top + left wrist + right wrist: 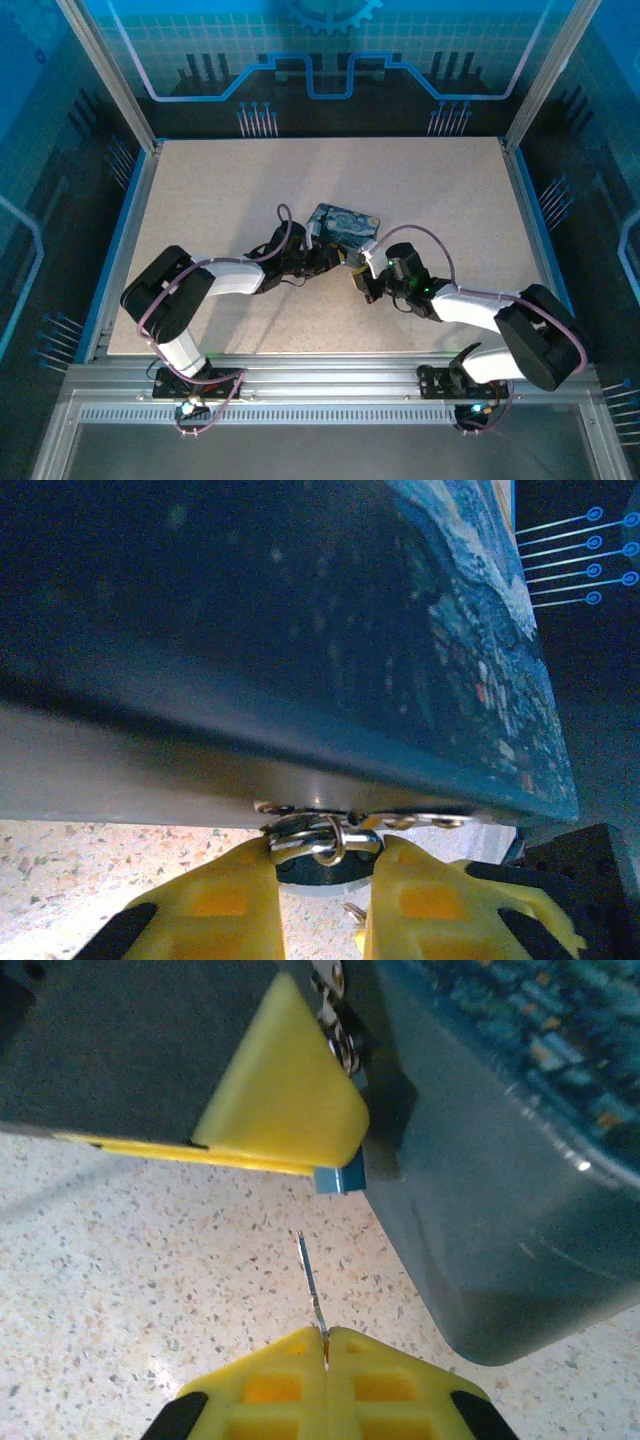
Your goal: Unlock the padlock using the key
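Padlock (322, 872) hangs at lower edge of tin (300, 630), its dark body pinched between yellow fingers (220, 905) of left gripper (325, 858), jaws narrowed onto it. Near it, not touching: key (312, 1290), a thin sliver, tip toward the padlock, clamped in right gripper (325, 1345), jaws pressed fully together. Tin rests mid-table (200, 200).

The left gripper (325, 858) has yellow fingers (225, 905) edged black; between them the padlock (318, 872) is dark bluish with a silvery shackle. Beyond their tips the tin (300, 630) is deep blue, swirled paler blue with yellow flecks. The right gripper (325, 1335) is yellow too; the key (311, 1280) at its fingertips is dark silver, the table (130, 1260) beneath beige with dark speckles.
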Tool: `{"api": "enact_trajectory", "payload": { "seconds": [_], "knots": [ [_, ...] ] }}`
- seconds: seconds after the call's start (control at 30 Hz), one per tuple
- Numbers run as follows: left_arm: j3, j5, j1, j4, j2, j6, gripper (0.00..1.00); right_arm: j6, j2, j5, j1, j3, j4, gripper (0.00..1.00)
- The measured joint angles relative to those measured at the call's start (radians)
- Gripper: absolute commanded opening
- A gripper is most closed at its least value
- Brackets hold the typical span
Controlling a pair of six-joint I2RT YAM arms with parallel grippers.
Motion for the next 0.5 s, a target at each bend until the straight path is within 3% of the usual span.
{"api": "enact_trajectory", "payload": {
  "seconds": [0.5],
  "knots": [
    [0.000,0.000,0.000,0.000,-0.002,-0.006,0.10,-0.033,0.074,0.022,0.000,0.012,0.048,0.00]
  ]
}}
